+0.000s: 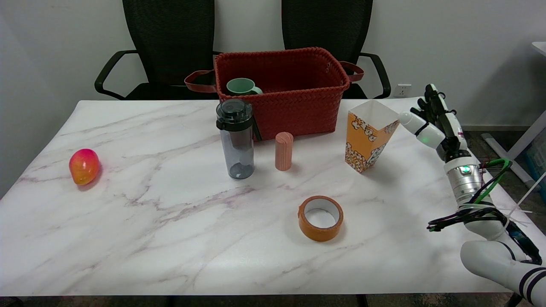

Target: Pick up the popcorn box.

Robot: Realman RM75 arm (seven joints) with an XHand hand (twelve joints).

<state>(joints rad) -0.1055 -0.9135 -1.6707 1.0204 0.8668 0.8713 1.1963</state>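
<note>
Popcorn box [369, 134] stands upright near the tabletop's [170, 221] right edge, just before the basket [281, 91]. The robot hand [433, 121] is moving beside it, released and holding nothing; it should wrap the box's middle gently, since thin card crushes.

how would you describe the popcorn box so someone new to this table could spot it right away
Find the red woven basket at the back of the marble table; the popcorn box stands just off its right front corner, near the right hand. It is the only open-topped paper carton, orange and white with popcorn pictures, wider at the top than at the base.
</note>
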